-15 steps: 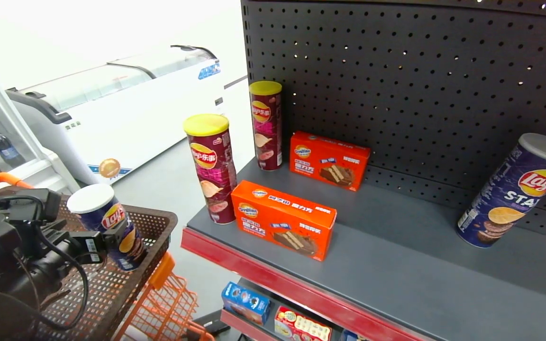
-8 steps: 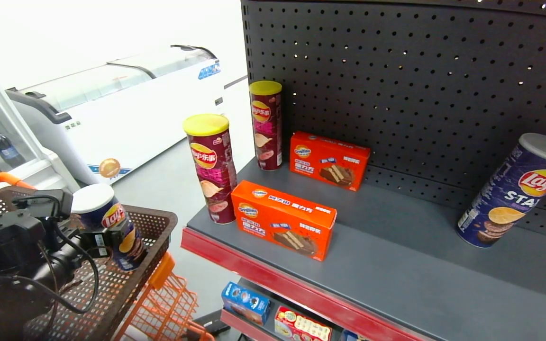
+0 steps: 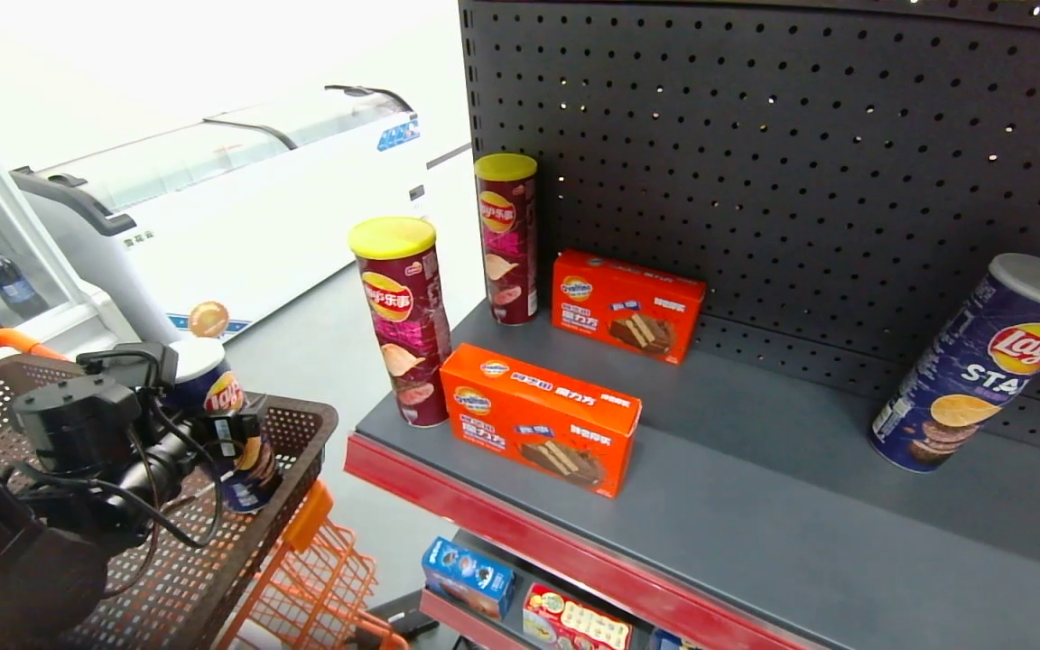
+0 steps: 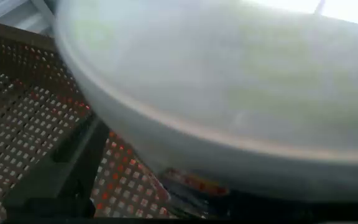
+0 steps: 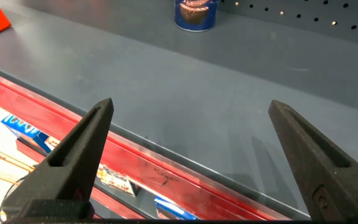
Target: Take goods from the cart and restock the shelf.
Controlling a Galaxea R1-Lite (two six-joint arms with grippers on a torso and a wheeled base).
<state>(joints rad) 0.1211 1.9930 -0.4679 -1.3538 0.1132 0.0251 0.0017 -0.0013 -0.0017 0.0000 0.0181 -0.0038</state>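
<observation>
Now left gripper (image 3: 233, 431), open around chip can (image 3: 224, 394), edges sideways and down toward shelf (image 3: 755, 506) side — can in cart (image 3: 303, 424); right gripper (image 5: 190, 106) spread.

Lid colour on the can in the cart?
White lid on the can, best seen in the head view.

My left gripper (image 3: 233, 435) swings in over the cart basket (image 3: 303, 417), nearer its shelf-side rim. The blue chip can (image 3: 224, 395) between its open fingers tips more upright, and the wrist hardware now covers part of the can's white lid.
</observation>
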